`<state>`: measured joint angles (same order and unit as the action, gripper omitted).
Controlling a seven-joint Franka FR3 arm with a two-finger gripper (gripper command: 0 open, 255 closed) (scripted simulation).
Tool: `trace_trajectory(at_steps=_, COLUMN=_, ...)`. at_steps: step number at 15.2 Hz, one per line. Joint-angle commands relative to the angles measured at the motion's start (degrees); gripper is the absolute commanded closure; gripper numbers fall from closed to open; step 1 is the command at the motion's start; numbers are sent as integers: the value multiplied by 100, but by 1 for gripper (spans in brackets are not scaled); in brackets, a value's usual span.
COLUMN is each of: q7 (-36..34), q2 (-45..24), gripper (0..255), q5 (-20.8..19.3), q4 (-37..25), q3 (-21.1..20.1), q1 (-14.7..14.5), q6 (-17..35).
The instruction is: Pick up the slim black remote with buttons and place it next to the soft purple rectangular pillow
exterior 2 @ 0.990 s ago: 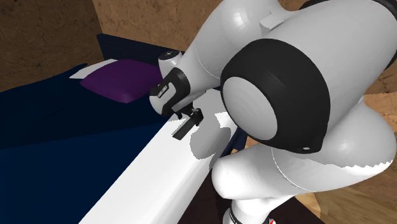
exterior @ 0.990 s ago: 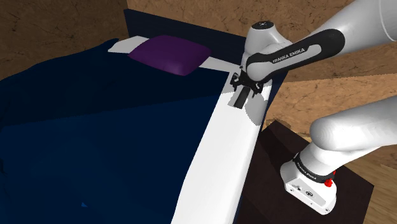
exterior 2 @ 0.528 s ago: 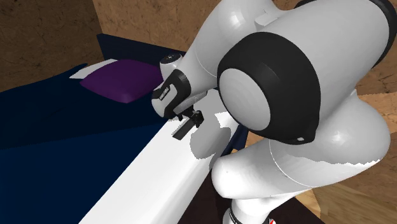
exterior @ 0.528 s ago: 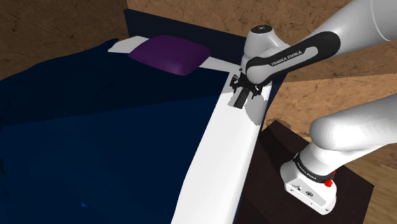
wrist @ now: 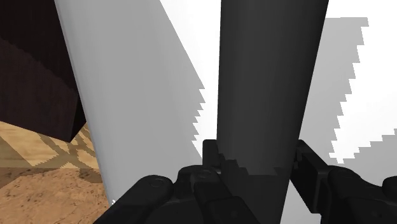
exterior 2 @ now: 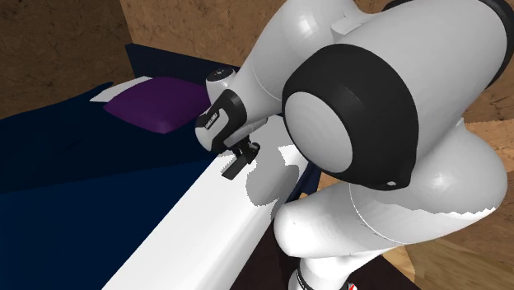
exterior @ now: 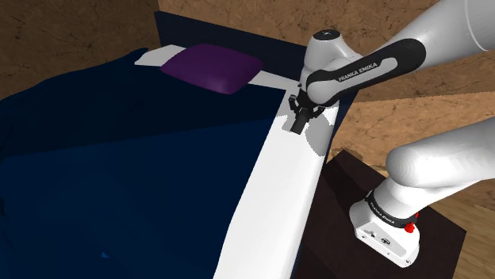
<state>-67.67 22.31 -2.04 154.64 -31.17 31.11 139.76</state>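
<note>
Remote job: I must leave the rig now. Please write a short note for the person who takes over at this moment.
End effector: shut on the remote, one finger against each long side.
Remote: slim and dark, lying along the white edge of the bed, not yet lifted.
Purple pillow: at the head of the bed, apart from the end effector, toward the shoulder view's left.
Done: the approach and, as it seems, the grasp.
Left: lift the remote, carry it to the pillow, set it down beside the pillow, release.

pillow (exterior: 212,68) purple | remote (wrist: 270,83) dark grey | bedcover (exterior: 119,174) navy | bed edge (exterior: 274,198) white
</note>
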Motion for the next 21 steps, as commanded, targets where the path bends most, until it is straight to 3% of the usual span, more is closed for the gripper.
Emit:
trace_trajectory(at_steps=1, q7=1, q2=-6, gripper=255, q5=9, q4=42, q3=-6, q1=-10, q6=-45)
trace_trajectory(at_steps=5, q7=8, q2=-51, gripper=255, q5=-25, q4=23, q3=4, q1=26, q6=-20)
trace_trajectory(at_steps=21, q7=513, q2=780, gripper=255, q5=297, q4=-648, q3=427, q1=-235, q6=-1470)
